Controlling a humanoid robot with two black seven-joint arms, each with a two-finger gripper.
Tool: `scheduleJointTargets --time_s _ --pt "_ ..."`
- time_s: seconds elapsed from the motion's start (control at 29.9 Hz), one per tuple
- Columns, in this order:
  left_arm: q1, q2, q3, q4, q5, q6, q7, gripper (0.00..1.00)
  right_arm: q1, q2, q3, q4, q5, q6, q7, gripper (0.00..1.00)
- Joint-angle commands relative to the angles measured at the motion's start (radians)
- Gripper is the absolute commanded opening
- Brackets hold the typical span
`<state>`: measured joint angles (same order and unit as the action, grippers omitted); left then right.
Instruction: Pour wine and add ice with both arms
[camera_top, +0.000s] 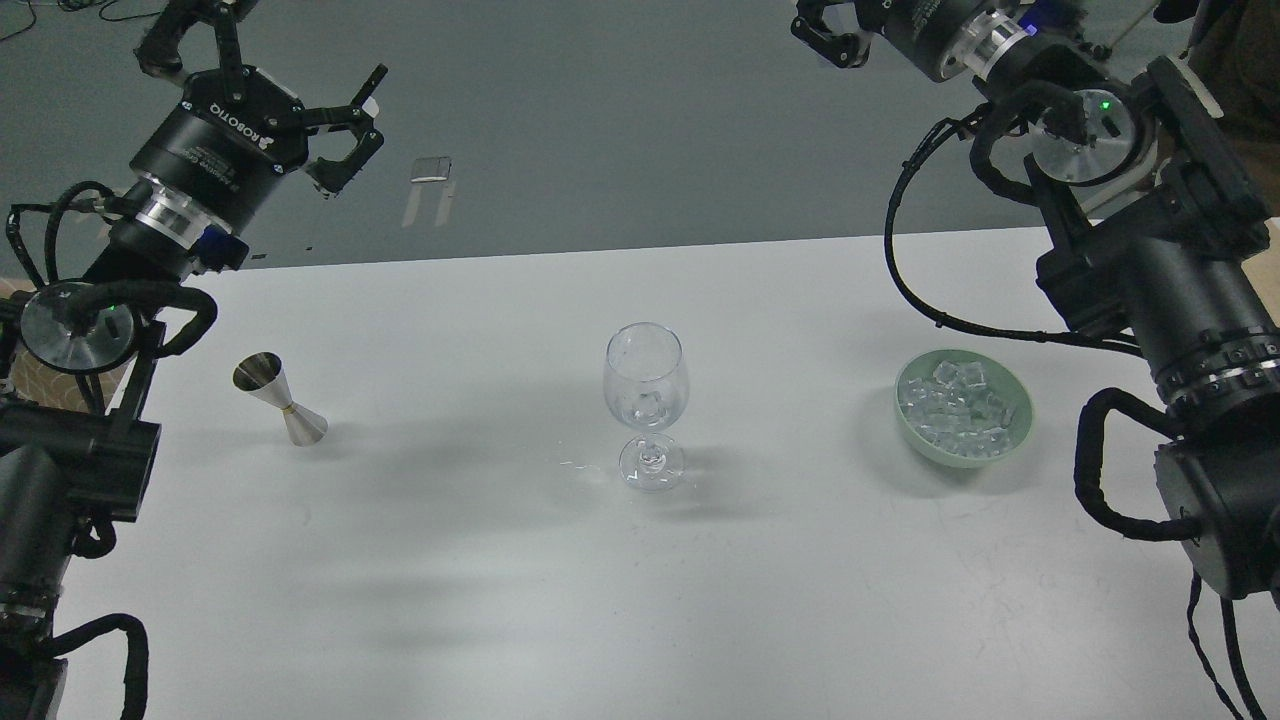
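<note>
A clear wine glass (645, 385) stands upright at the table's middle, with what looks like an ice cube low in its bowl. A pale green bowl (1027, 425) at the right holds the ice (958, 405), many small clear cubes. A steel jigger (281, 399) stands at the left. My left gripper (300, 60) is open and empty, high above the far left edge, well above the jigger. My right gripper (830, 35) is at the top edge, high beyond the bowl, and its fingers are partly cut off.
The white table (640, 600) has a few small wet drops (580, 468) just left of the glass foot. The grey floor (620, 120) lies beyond the far edge. My right arm's thick links (1180, 300) hang over the table's right side near the bowl.
</note>
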<state>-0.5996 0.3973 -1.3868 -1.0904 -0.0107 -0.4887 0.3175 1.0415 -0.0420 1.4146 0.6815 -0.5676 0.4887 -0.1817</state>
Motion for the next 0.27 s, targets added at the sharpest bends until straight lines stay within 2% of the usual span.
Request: scheduleJointTargets --time_s 0.0,0.23 --pt "0.001 0.0 0.0 0.003 0.0 0.0 0.0 0.98 -0.003 0.001 -0.003 -0.003 -0.001 0.0 -0.001 1.0" --pt "0.006 -0.005 0.005 0.003 0.001 0.0 0.002 0.98 -0.014 0.005 -0.002 0.006 -0.001 0.0 -0.001 1.0"
